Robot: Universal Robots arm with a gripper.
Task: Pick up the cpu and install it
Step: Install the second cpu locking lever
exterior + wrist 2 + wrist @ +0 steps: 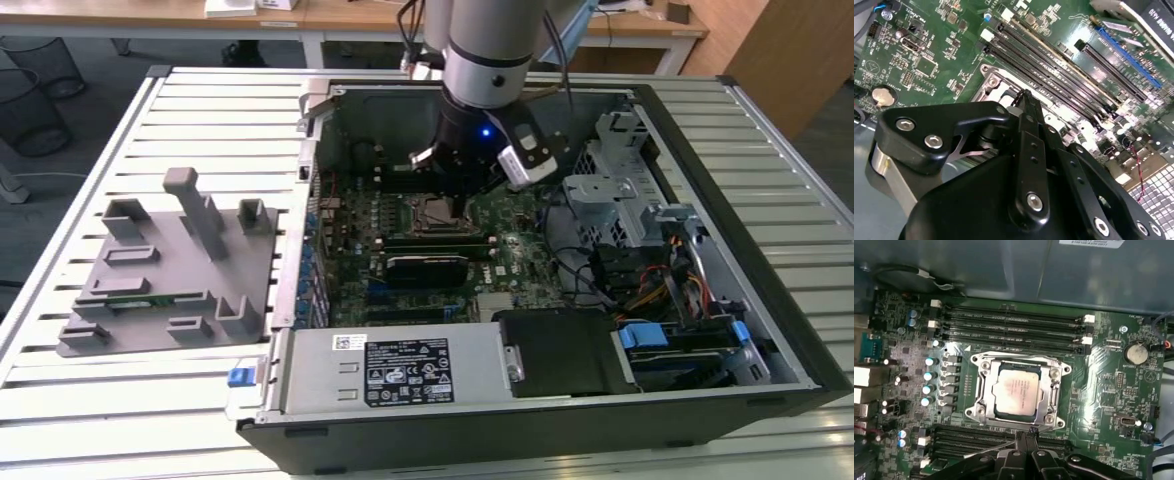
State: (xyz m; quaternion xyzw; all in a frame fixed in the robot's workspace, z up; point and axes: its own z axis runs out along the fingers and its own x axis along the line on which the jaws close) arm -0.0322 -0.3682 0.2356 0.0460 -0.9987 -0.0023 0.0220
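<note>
Slatted metal surface [160, 110] carries an open computer case [747, 330] and, on the exterior view's left, a grey tray [147, 290]. Arm reaches straight down into the case, gripper [1026, 436] poised just over the motherboard [1104, 385] beside the socket [979, 390]. Fingers [1026, 107] pressed together, holding nothing. One cpu [1016, 389] sits flat inside the socket frame. Four memory slots run along each side. Gripper body hides part of the socket in the second wrist view.
</note>
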